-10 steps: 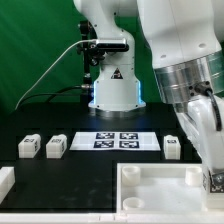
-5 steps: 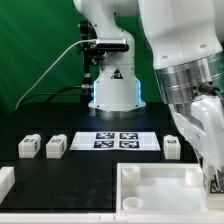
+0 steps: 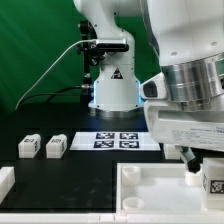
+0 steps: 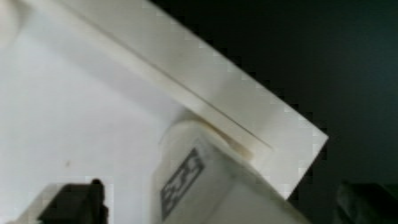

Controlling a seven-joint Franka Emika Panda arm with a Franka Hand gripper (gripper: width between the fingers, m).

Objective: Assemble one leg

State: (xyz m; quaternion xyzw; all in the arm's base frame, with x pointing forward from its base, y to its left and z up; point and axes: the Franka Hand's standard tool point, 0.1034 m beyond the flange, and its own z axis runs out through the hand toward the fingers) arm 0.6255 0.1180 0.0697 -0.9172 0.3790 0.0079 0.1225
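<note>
Black tabletop, green backdrop behind the arm's base.

Leg (image 3: 212, 184): a tagged white block sits right under the gripper (image 3: 205, 172), at the tray's (image 3: 150, 180) corner on the exterior view's right. In the wrist view the same leg (image 4: 183, 180) shows its tag beside the tray wall (image 4: 214, 90), with dark finger tips (image 4: 71, 200) low in the frame. The fingers stand wide open and do not grip the leg.

Doing the step well, in my judgement: keep the leg upright and square to the tray corner, seat it straight without side drag, and release only once it sits flush. A tilted leg would likely jam or skid off the rim.

Count, going outward from the hand: one leg at the gripper; one tray beneath it; one marker board (image 3: 118, 140) with four tags, well apart toward the base; three loose legs (image 3: 56, 146) (image 3: 28, 147) farther off, two side by side and one at the board's right end. One white part (image 3: 5, 180) is cut by the frame edge.
</note>
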